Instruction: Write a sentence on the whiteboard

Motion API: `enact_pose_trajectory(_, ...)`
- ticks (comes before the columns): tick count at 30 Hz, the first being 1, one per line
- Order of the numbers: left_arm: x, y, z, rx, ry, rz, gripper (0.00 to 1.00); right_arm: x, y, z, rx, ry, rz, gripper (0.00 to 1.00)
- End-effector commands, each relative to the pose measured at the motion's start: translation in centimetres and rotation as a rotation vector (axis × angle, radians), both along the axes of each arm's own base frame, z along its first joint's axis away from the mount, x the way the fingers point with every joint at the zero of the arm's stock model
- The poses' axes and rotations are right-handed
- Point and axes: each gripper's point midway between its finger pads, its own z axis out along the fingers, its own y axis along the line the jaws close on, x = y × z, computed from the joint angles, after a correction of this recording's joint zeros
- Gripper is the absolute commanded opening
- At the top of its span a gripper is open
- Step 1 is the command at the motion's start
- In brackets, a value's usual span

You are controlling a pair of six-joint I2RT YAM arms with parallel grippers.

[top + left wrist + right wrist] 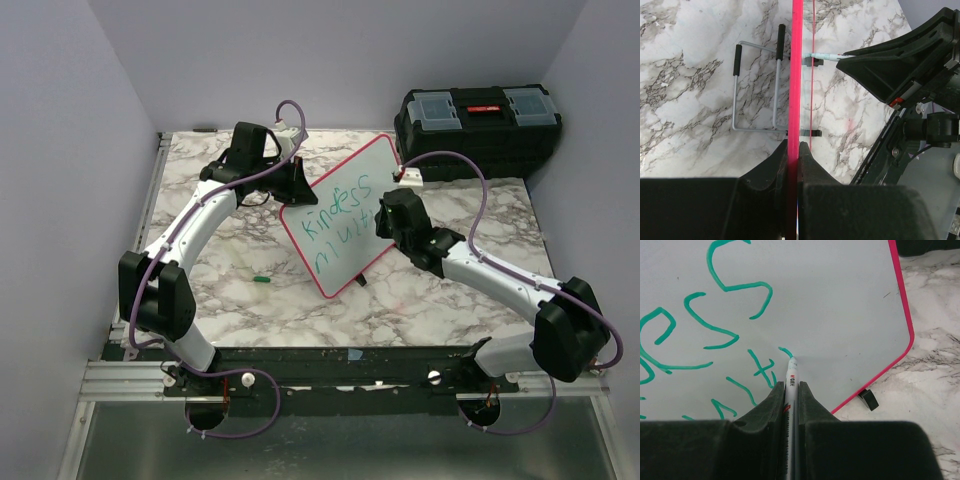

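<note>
Right claw [791, 388]: pressed together on a marker [790, 371], barrel running straight out between the jaws, tip touching the whiteboard [840, 300] at a short green hook, centre of the right wrist view. Left claw [793, 149]: pinching the whiteboard's pink rim edge-on, bottom centre of the left wrist view. Whiteboard: centre of the top view, standing tilted on the desk [440, 300], writing face toward the right arm. Sentence [340, 222]: two green lines, "Kindess" above and a seemingly unfinished scribble below, both climbing from lower left to upper right in the top view. Key relation, as judged: bare white lies to the right of the tip in the right wrist view, along the line's long axis, so the coming stroke should travel that way; the right arm is nearer the face, and the left arm only steadies. Also present: toolbox [478, 122], upper right; green cap [261, 279], lower left of the whiteboard.
</note>
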Motion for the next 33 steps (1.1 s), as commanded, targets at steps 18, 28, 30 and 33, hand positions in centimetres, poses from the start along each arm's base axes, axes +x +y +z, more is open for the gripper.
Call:
enact_pose_trajectory(18, 0.8, 1.3, 0.5, 0.067, -0.105, 0.03, 0.0, -0.5, 0.0, 5.4, 0.052, -0.058, 0.027, 0.01)
enact_pose_trajectory(28, 0.7, 1.3, 0.7, 0.065, -0.109, 0.029, 0.0, 0.8, 0.7, 5.6, 0.044, -0.069, 0.018, 0.01)
enact_pose_trajectory(30, 0.6, 1.3, 0.6, 0.065, -0.107, 0.029, 0.0, 1.0, 1.0, 5.4, 0.04, -0.068, 0.022, 0.01)
enact_pose_trajectory(33, 0.6, 1.4, 0.7, 0.066, -0.109, 0.031, 0.0, 1.2, 1.1, 4.9, 0.032, -0.061, 0.02, 0.01)
